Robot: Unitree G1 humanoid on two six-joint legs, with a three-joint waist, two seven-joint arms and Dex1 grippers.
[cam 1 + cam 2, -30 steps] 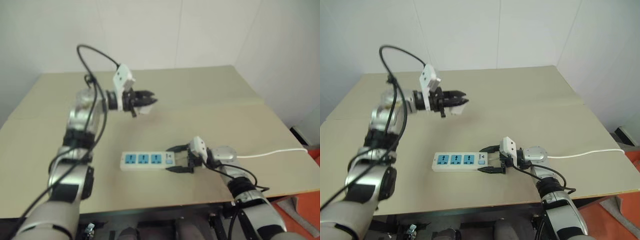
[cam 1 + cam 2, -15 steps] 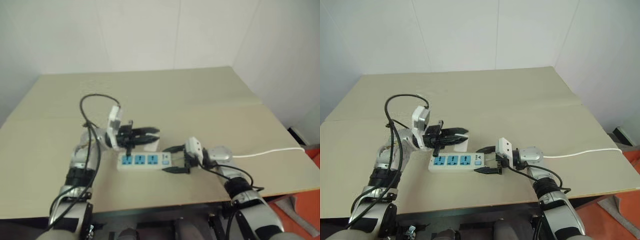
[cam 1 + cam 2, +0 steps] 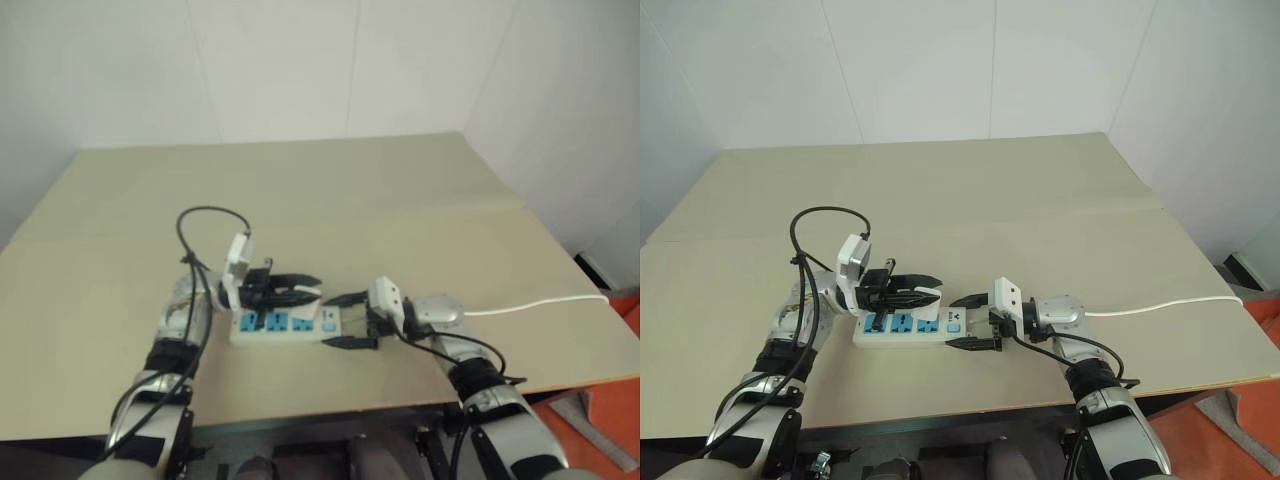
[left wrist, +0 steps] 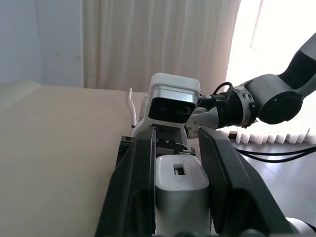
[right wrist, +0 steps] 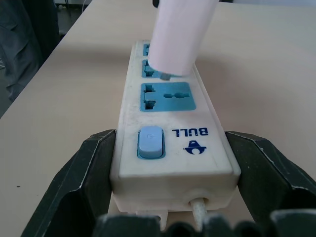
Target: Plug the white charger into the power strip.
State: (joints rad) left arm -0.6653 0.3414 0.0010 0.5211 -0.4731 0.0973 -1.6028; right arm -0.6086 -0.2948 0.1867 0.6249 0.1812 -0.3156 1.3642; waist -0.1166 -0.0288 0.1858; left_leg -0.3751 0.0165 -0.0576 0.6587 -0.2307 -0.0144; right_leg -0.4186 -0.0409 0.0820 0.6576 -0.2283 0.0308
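Two claws: both over the beige counter (image 3: 1060, 200).
Left claw (image 3: 923, 291): clamped on the white charger (image 4: 180, 185), above the strip's socket nearest the switch.
Power strip (image 5: 170, 133): flat, switch end between the right claw's (image 3: 973, 320) fingers.
Prongs: barely visible, contact unclear.
Cord (image 3: 1160, 306): trails right.

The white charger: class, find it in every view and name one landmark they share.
Left eye view: white charger, over the power strip.
Right eye view, left of centre.
Left wrist view, between the left gripper fingers.
Right wrist view, above the sockets.
Shared landmark: the right gripper.
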